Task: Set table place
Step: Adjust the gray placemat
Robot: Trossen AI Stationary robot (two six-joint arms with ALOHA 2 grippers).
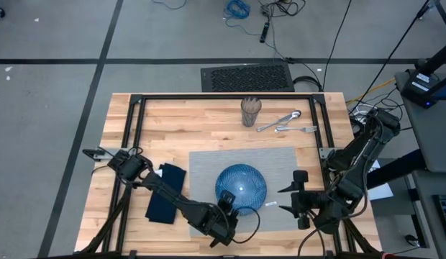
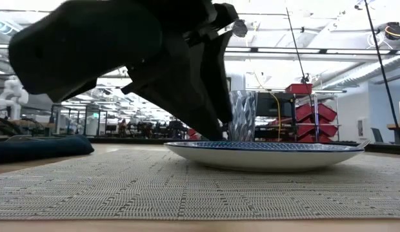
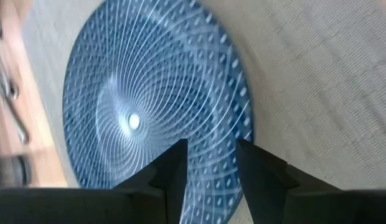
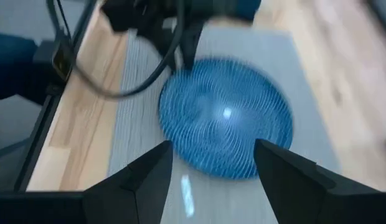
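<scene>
I see the blue plate (image 1: 241, 188) lying flat on the grey placemat (image 1: 208, 167), which sits mid-table (image 1: 173, 119) beside a navy napkin (image 1: 165, 193). My left gripper (image 1: 228, 203) hangs at the plate's near rim, fingers (image 3: 174, 171) parted over it; whether they touch it I can't quite tell. My right gripper (image 1: 296, 196) is moving, spread open just beside the placemat's right edge.
</scene>
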